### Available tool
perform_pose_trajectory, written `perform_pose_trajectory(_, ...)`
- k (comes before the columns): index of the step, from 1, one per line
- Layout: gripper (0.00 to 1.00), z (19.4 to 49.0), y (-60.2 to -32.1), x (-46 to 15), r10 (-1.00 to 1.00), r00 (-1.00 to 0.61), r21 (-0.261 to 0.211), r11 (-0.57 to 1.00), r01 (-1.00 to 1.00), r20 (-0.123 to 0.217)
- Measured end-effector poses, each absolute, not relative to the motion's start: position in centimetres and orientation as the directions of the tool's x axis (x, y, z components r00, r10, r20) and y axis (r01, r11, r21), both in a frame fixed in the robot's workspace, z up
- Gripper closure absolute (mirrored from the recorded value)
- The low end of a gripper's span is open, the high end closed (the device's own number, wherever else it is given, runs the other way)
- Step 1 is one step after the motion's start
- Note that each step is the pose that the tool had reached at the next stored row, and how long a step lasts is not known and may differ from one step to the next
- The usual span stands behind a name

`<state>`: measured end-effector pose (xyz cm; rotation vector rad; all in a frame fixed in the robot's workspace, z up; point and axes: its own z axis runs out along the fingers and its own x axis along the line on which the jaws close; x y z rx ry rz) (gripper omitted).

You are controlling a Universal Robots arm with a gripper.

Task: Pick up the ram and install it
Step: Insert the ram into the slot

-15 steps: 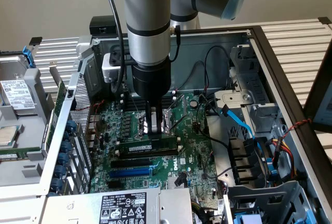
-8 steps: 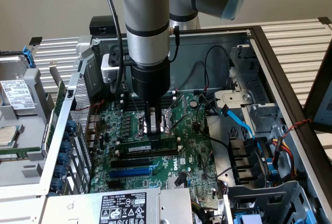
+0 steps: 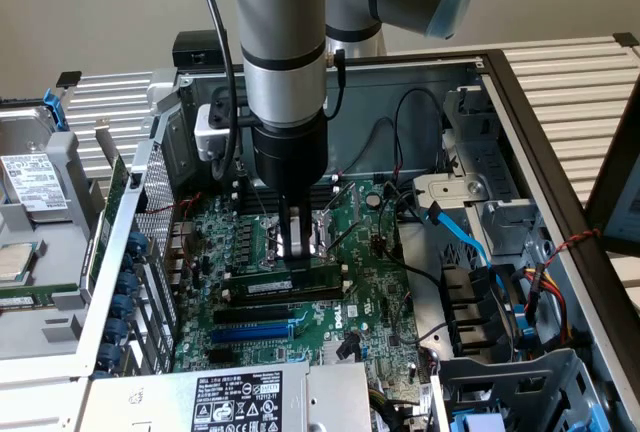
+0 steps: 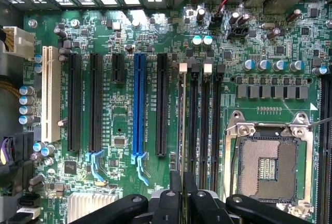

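Observation:
The ram (image 3: 288, 280) is a long green stick with a white label. It stands on edge over the motherboard (image 3: 370, 302), low above the black memory slots. My gripper (image 3: 300, 250) reaches straight down from the arm and is shut on the stick's upper edge near its middle. In the wrist view the ram (image 4: 182, 125) shows edge-on as a thin line between my dark fingers (image 4: 167, 203). It runs along the memory slot nearest the expansion slots, whose white clip (image 4: 182, 67) is at the far end. Whether the stick is seated in that slot I cannot tell.
Three more memory slots (image 4: 206, 120) lie beside it, then the open CPU socket (image 4: 270, 167). A blue expansion slot (image 4: 139, 105) and black ones (image 4: 162, 105) lie on the other side. Cables (image 3: 470, 242) and drive bays crowd the exterior view's right; a labelled power supply (image 3: 235, 402) sits in front.

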<state>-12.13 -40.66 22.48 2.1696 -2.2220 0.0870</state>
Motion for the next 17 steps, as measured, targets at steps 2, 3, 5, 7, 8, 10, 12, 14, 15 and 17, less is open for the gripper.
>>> perform_pose_trajectory(2, 0.86, 22.48, -40.66, -12.13, -0.998, -0.022, -0.019, 0.021, -1.0, 0.064)
perform_pose_trajectory(3, 0.86, 22.48, -40.66, -12.13, -0.998, -0.021, -0.02, 0.02, -1.0, 0.064)
perform_pose_trajectory(5, 0.86, 22.49, -40.66, -12.17, -0.998, -0.019, -0.022, 0.018, -1.0, 0.064)
perform_pose_trajectory(7, 0.86, 22.49, -40.64, -12.25, -0.998, -0.017, -0.022, 0.015, -1.0, 0.064)
perform_pose_trajectory(8, 0.86, 22.48, -40.62, -12.28, -0.998, -0.015, -0.023, 0.013, -1.0, 0.064)
perform_pose_trajectory(10, 0.86, 22.48, -40.62, -12.31, -0.998, -0.011, -0.023, 0.009, -1.0, 0.064)
perform_pose_trajectory(12, 0.86, 22.49, -40.62, -12.31, -0.998, -0.009, -0.023, 0.008, -1.0, 0.064)
perform_pose_trajectory(14, 0.86, 22.49, -40.62, -12.33, -0.998, -0.008, -0.023, 0.007, -1.0, 0.064)
perform_pose_trajectory(15, 0.86, 22.48, -40.62, -12.34, -0.998, -0.008, -0.023, 0.007, -1.0, 0.064)
perform_pose_trajectory(17, 0.86, 22.49, -40.62, -12.35, -0.998, -0.008, -0.023, 0.007, -1.0, 0.064)
